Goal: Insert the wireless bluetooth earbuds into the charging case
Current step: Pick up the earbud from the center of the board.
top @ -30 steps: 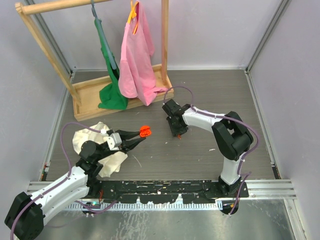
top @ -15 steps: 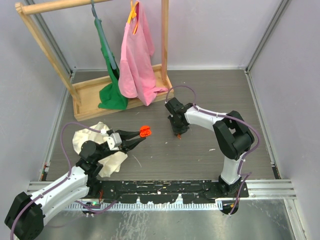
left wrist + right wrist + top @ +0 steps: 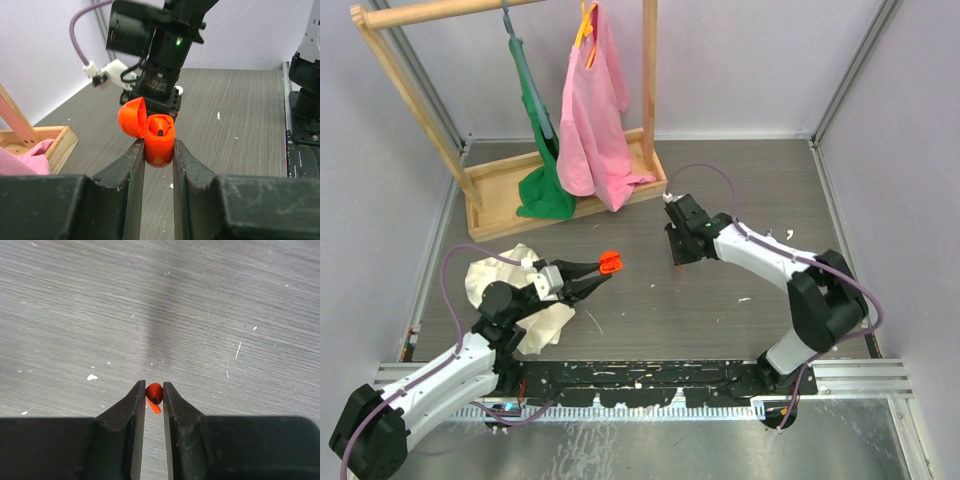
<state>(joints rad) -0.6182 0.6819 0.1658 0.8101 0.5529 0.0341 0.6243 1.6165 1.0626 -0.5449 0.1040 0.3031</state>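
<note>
My left gripper (image 3: 158, 150) is shut on a small red-orange charging case (image 3: 159, 142), held upright above the table with its round lid (image 3: 131, 117) flipped open to the left. One earbud sits in the case, its dark tip showing. In the top view the case (image 3: 610, 263) is at the tip of the left gripper (image 3: 600, 268). My right gripper (image 3: 154, 388) is shut on a tiny red-orange earbud (image 3: 154, 392), with the short stem pointing down between the fingers. The right gripper (image 3: 678, 256) hangs a short way to the right of the case, apart from it.
A wooden rack (image 3: 560, 200) with a pink garment (image 3: 592, 120) and a green one (image 3: 542, 190) stands at the back left. A cream cloth (image 3: 505, 275) lies beside the left arm. Pale walls enclose the table on three sides.
The right gripper has closed on the earbud and lifted, its elbow swinging out to the right. The left arm and the case have not moved.
</note>
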